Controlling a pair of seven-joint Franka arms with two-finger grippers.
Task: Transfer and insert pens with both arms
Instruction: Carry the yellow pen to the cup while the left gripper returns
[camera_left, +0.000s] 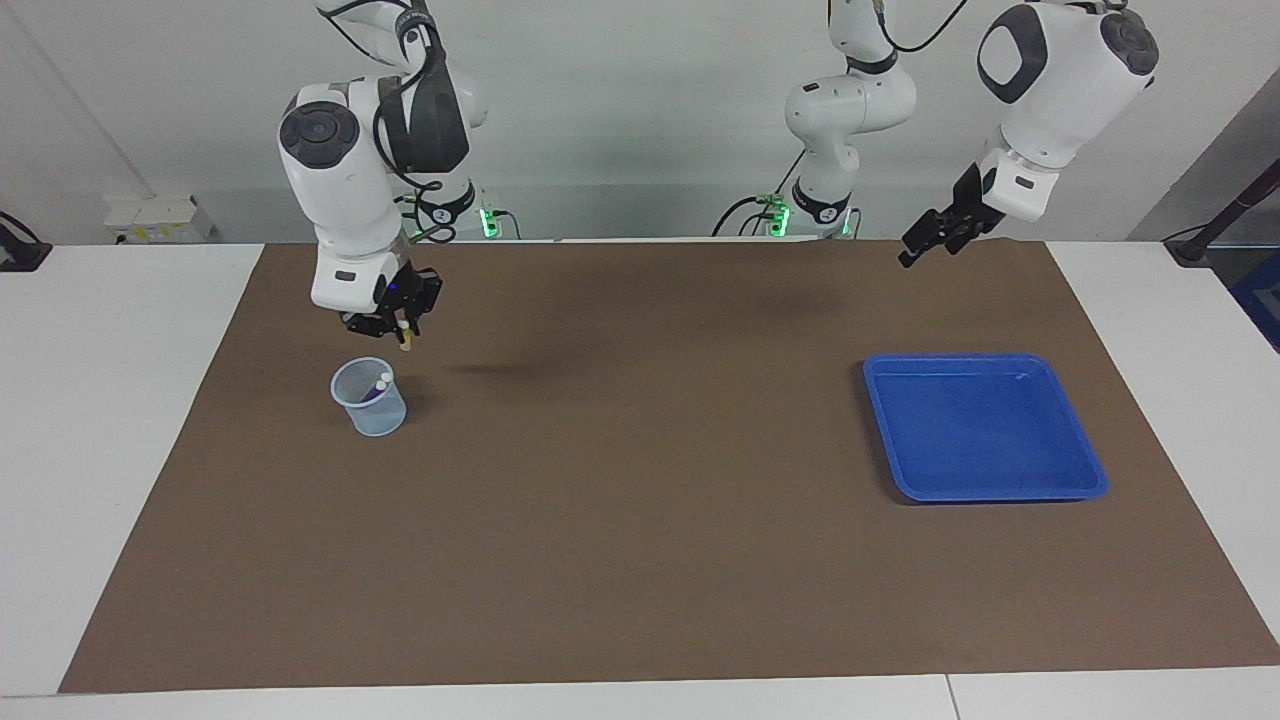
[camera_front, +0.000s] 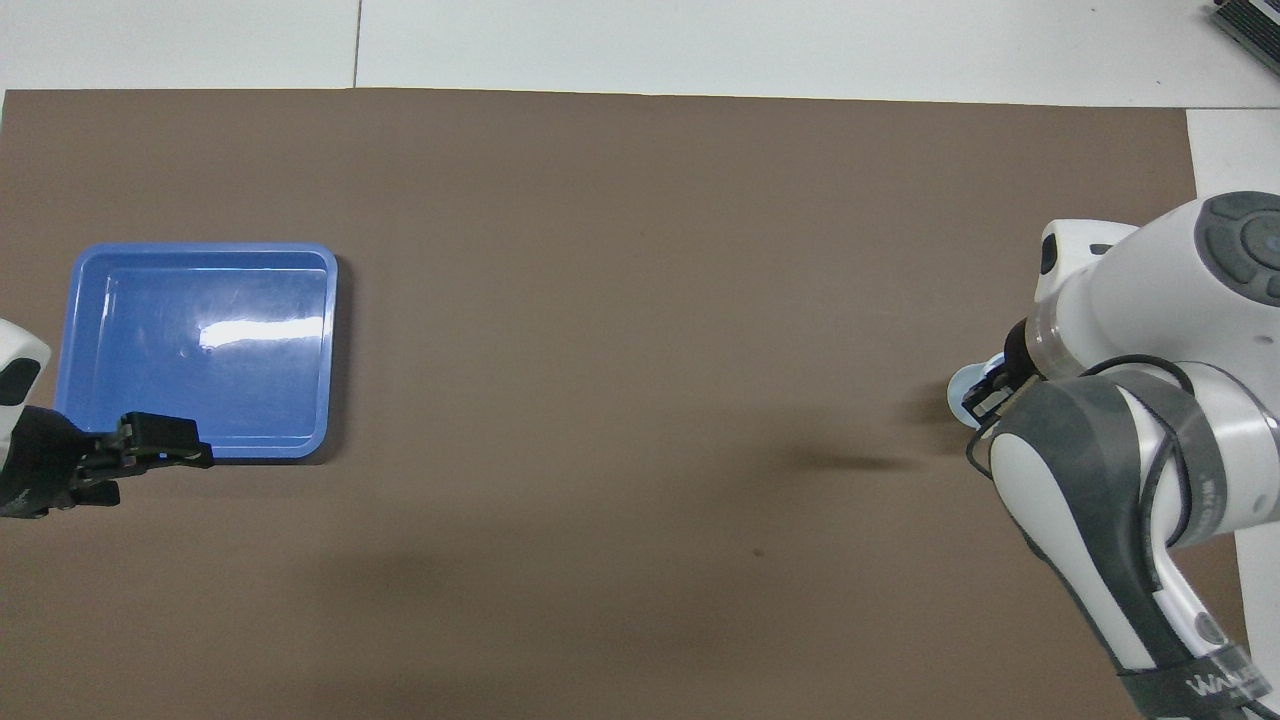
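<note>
My right gripper (camera_left: 399, 326) hangs just above the clear plastic cup (camera_left: 368, 398), a little to the robots' side of its rim. It is shut on the yellow pen (camera_left: 405, 342), whose tip points down out of the fingers. Two pens stand in the cup, their whitish ends (camera_left: 382, 380) showing above a purple barrel. In the overhead view the right arm covers most of the cup (camera_front: 962, 385) and the yellow pen is hidden. My left gripper (camera_left: 911, 255) is open and holds nothing. It is raised over the mat's edge at the left arm's end, beside the blue tray (camera_front: 200, 249).
The blue tray (camera_left: 985, 358) has nothing in it and lies toward the left arm's end of the brown mat (camera_left: 640, 520). White table shows around the mat. My two white arms with green-lit bases stand at the robots' edge.
</note>
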